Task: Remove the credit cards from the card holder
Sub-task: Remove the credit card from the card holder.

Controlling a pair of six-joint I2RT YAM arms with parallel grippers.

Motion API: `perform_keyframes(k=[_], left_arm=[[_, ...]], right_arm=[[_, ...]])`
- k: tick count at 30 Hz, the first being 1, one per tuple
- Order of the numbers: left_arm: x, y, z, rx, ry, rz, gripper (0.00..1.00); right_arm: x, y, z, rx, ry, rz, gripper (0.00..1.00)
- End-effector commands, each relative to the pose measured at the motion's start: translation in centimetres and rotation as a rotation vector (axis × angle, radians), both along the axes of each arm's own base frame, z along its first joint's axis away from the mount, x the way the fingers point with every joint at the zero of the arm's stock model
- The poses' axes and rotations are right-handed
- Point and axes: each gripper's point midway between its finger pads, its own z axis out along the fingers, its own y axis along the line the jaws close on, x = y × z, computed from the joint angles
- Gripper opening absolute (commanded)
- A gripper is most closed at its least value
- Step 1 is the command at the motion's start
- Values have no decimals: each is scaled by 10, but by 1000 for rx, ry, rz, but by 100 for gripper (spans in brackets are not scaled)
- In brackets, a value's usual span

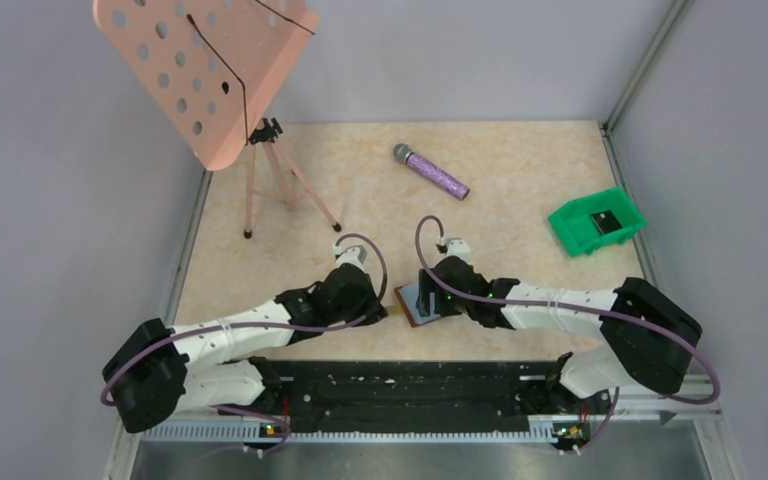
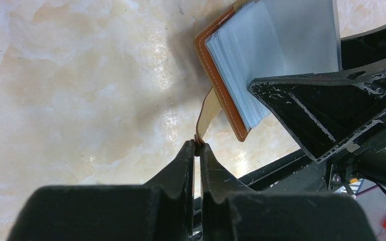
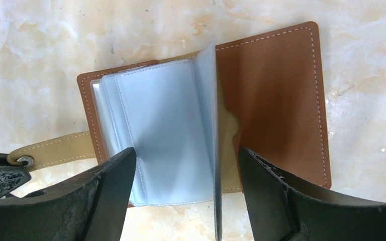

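- Opening step: left hand (image 2: pixel 197 146) pinches the strap (image 2: pixel 208 108) tight, steadying the card holder (image 3: pixel 276 100).
- Next — right hand (image 3: pixel 185 165), spread wide and empty over the sleeves (image 3: pixel 166 115), probably must nip a card's edge.

No text, label, brand or number can be read anywhere.

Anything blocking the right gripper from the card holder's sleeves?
Nothing visible. The right gripper is open directly over the card holder, fingers either side of the grey-blue sleeves. The left gripper pinches the strap off to one side, clear of that path.
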Motion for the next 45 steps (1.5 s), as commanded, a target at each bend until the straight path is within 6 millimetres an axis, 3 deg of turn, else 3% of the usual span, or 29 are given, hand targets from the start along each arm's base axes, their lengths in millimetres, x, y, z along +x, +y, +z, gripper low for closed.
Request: perform_keyframes(k=[1, 15, 22, 27, 31, 33, 39, 45], left_arm=[[10, -3, 12, -7, -45, 8, 0], [7, 6, 8, 1, -46, 25, 0], [7, -2, 14, -18, -45, 3, 0], [6, -8, 15, -38, -39, -16, 0], [6, -10, 16, -51, -37, -21, 0], [6, -12, 18, -57, -39, -23, 0], [6, -15, 25, -84, -43, -31, 0], [4, -13, 27, -96, -48, -26, 0]], right_arm=[[-1, -15, -5, -92, 3, -32, 72], [-1, -55, 9, -169, -17, -174, 61], [5, -66, 36, -128, -38, -206, 53], [5, -41, 75, -4, -43, -138, 51], [-5, 6, 113, 241, -55, 31, 49], [-10, 26, 123, 339, -45, 91, 49], [-11, 55, 102, 375, 10, 127, 46], [0, 53, 67, 303, 27, 65, 46]])
